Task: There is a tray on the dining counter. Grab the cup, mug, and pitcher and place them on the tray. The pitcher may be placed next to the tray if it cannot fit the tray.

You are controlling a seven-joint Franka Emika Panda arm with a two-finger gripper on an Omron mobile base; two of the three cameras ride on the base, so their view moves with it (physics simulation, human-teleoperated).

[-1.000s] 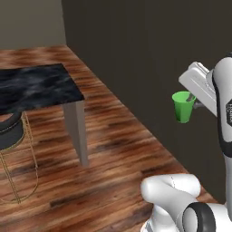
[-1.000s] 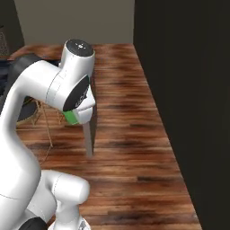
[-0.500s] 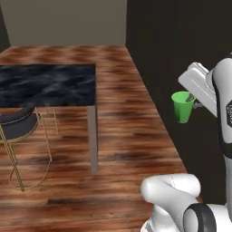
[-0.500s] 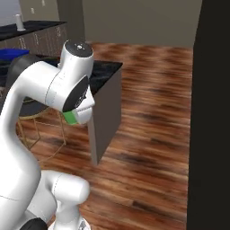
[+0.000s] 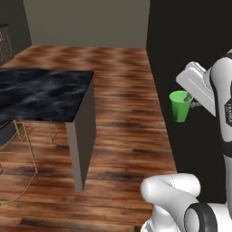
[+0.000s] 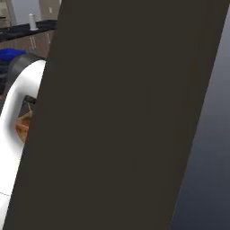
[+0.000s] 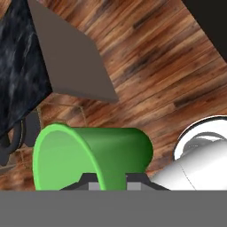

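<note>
The fingers [image 7: 108,179] are clamped on the green cup [image 5: 180,106], which hangs in the air at the right of the left base view. The black table [image 5: 43,93] lies far off to the left. The blue tray [image 6: 10,55] peeks in at the upper left of the right base view.
</note>
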